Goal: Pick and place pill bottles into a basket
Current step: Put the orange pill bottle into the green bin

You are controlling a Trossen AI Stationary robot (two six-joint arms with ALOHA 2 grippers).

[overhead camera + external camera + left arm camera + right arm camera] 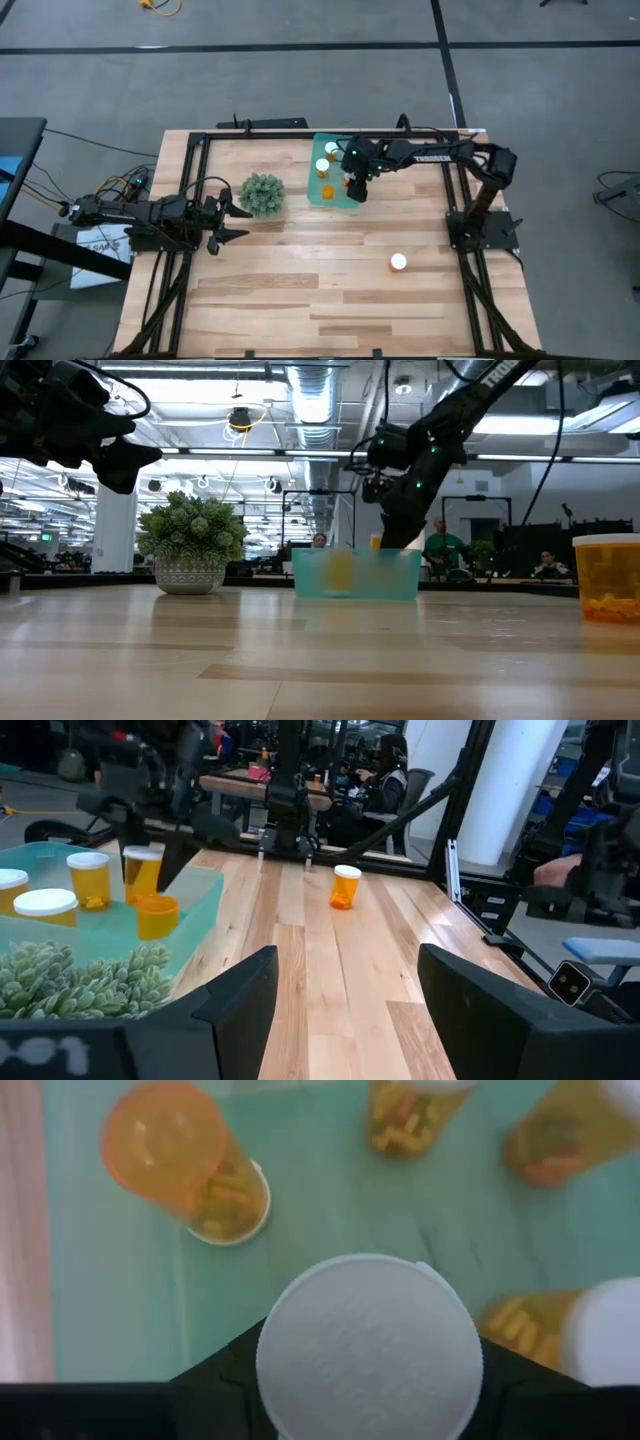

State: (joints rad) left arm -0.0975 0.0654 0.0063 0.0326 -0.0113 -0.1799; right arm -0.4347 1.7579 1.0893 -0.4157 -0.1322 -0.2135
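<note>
Pale wood-plank table (300, 290) inside a black frame, grey floor around it, and in the low view a bright open workshop with people seated far back. Over on the left, the left gripper (232, 222) sits above the table, level with the plant, its fingers parted and nothing between them. Just beside it, the bushy green plant (262, 194) in its patterned pot. Moving right, here's the basket (326, 195), translucent teal, near the far edge at mid-table. Inside it, white caps show from above, one bottle (322, 166) upright towards the left wall and another (331, 148) at the far corner; the right wrist view also catches a bottle standing on its cap (190, 1170) on the teal floor, orange base up. And the right gripper (356, 190) is down over the basket's right half, dark fingers (215, 1370) partly open around a pill bottle (368, 1348), its white cap filling the wrist view, standing upright on the basket floor. Far right and well apart, a lone pill bottle (398, 262) stands on bare wood, white cap up, nearer the front
</note>
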